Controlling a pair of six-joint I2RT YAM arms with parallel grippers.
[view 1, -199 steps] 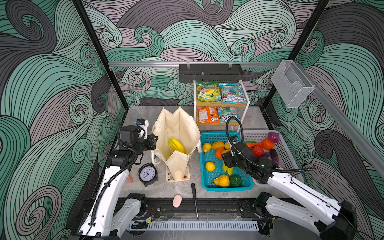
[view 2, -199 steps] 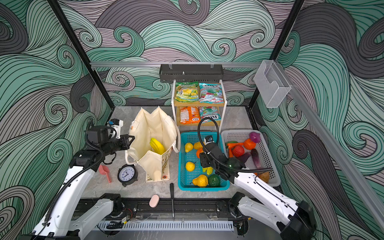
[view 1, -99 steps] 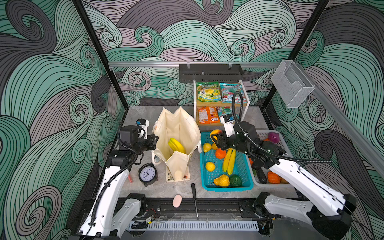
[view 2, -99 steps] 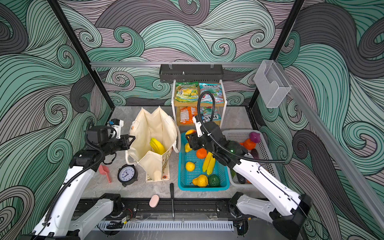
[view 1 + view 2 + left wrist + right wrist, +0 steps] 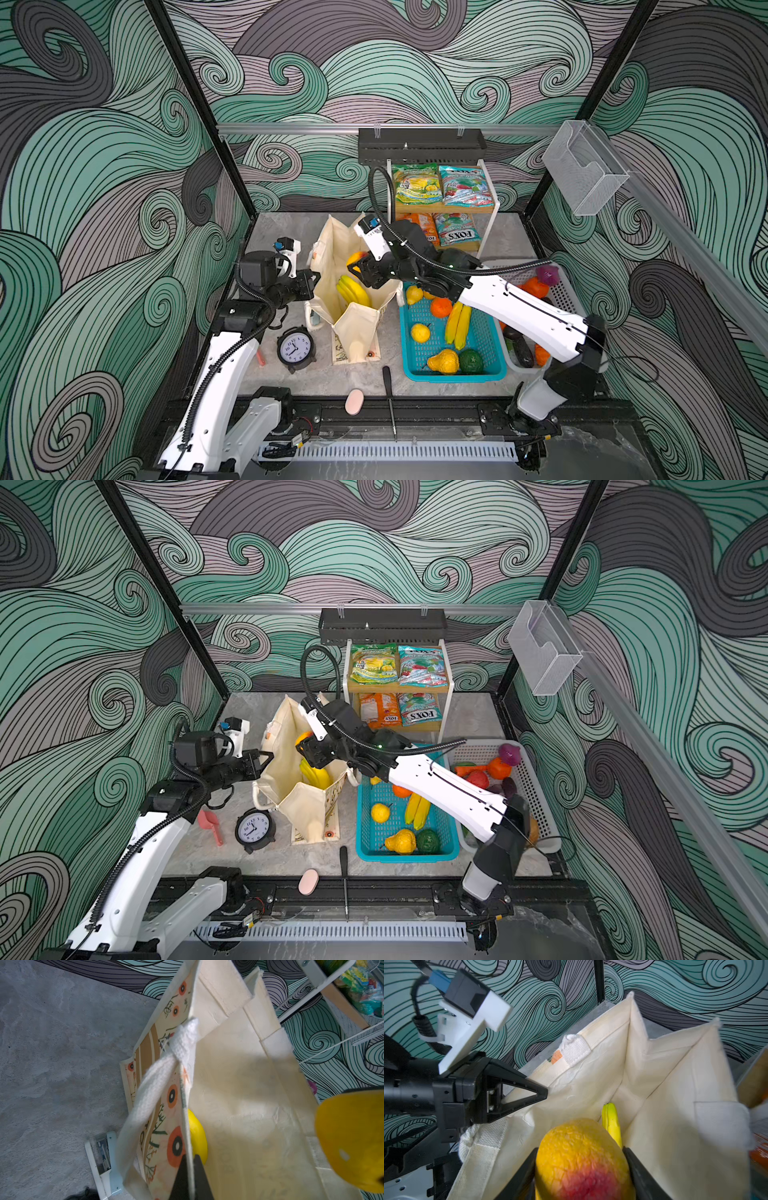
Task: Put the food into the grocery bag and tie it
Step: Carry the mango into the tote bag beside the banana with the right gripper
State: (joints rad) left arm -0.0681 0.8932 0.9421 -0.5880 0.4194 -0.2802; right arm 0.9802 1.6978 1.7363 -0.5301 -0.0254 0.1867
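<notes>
Lying at the front edge of the grey marbled tabletop (image 5: 282,232) are a pink oval pad (image 5: 354,401) and a black screwdriver (image 5: 387,382). Behind them stand a black round alarm clock (image 5: 294,348), a teal plastic basket (image 5: 453,377) of toy fruit and a white plastic basket (image 5: 565,291). At centre, the left gripper (image 5: 309,282) is clamped on the rim of the open cream canvas tote bag (image 5: 357,336), which stands upright with a yellow toy banana (image 5: 353,291) inside. The right gripper (image 5: 358,266) grasps a yellow-red toy mango (image 5: 581,1159) above the bag's mouth. Glossy snack packets (image 5: 417,183) sit on a white-framed wooden shelf (image 5: 440,207) at the back, against walls (image 5: 415,75) papered in teal and grey swirls.
</notes>
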